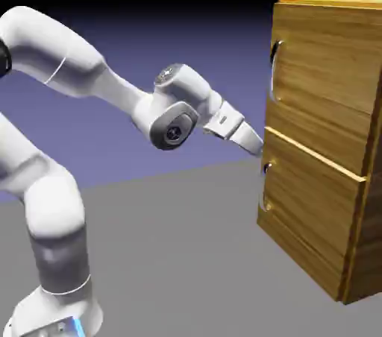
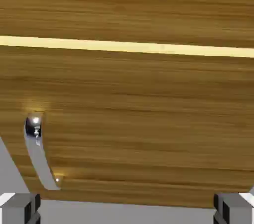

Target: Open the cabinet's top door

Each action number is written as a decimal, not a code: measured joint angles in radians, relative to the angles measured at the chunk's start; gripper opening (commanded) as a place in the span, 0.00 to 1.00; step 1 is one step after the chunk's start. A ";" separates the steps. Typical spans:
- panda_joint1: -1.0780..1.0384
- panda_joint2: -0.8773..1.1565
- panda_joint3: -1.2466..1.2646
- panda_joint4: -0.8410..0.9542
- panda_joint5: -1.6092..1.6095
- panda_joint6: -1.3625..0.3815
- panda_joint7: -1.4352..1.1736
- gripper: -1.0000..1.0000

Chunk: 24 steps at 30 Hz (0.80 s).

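Reaching rightward in the exterior view, the white arm [image 1: 82, 74] puts its gripper [image 1: 254, 142] close to the cabinet [image 1: 321, 149], tip roughly level w/ the seam between the 2 front panels. Cabinet stands on the grey table [image 1: 186, 246] at the frame's right side, golden-brown wood grain. The top door [image 1: 321, 60] looks flush w/ the cabinet front, its thin silver handle [image 1: 274, 74] at the panel's left edge, above the gripper tip and apart from it. Lower panel [image 1: 306, 209] has its own handle [image 1: 264, 186] at its left edge, below the tip. Hand view is filled w/ wood grain plus a pale horizontal seam [image 2: 129, 46]; 1 curved silver handle [image 2: 38, 152] shows lower left, which panel it belongs to I can't tell. Both grey fingertips [image 2: 20, 208] sit at the bottom corners, wide apart, nothing between them; no contact w/ the wood visible.
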State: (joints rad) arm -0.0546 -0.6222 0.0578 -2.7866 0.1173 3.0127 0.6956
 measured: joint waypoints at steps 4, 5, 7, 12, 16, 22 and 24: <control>-0.099 -0.077 0.086 0.035 0.174 -0.036 -0.067 0.50; -0.123 -0.097 0.107 0.043 0.217 -0.045 -0.084 0.50; -0.173 -0.136 0.150 0.061 0.304 -0.063 -0.118 0.50; -0.296 -0.232 0.257 0.104 0.522 -0.108 -0.202 0.50; -0.395 -0.310 0.343 0.139 0.696 -0.144 -0.269 0.50; -0.543 -0.426 0.471 0.191 0.957 -0.198 -0.370 0.50; -0.593 -0.465 0.514 0.208 1.044 -0.216 -0.404 0.50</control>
State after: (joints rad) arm -0.6472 -1.0871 0.5718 -2.5784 1.1613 2.7967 0.2917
